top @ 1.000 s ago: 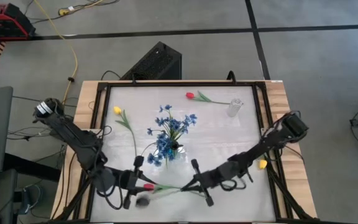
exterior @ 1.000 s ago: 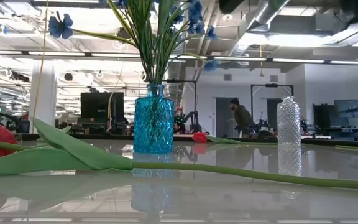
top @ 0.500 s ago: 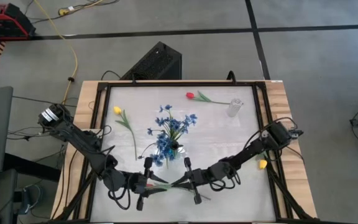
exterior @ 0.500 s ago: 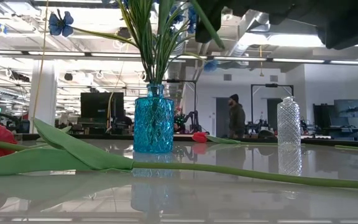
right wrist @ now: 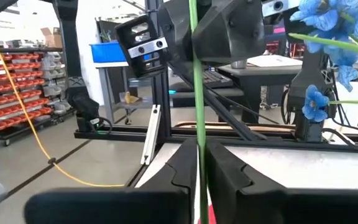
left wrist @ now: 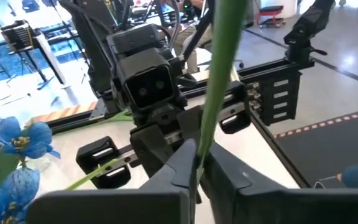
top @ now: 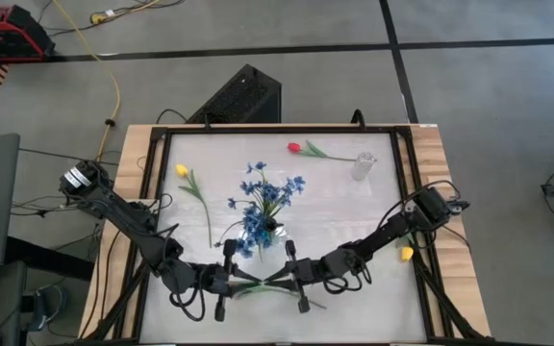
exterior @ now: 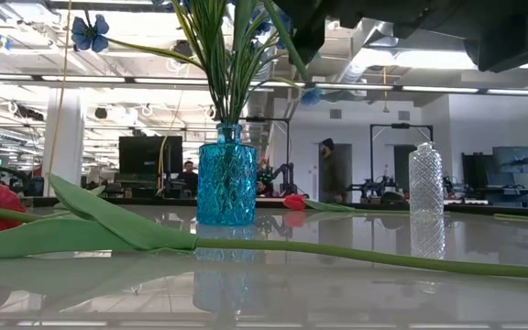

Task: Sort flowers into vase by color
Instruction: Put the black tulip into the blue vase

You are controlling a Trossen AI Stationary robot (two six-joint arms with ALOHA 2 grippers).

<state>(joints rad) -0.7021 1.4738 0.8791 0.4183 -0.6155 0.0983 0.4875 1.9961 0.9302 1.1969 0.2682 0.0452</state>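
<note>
Near the surface's front edge, the left hand [top: 227, 281] and right hand [top: 290, 276] both pinch one green flower stem [top: 258, 285] between them, seemingly a handover before it goes into a vase.

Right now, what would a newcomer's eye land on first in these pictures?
The blue flowers standing in the blue glass vase at mid-table. Just in front of it, the left gripper and right gripper meet, both pinching one thin green stem. Loose tulips lie about: red tulip at the back, yellow tulip on the left.
</note>
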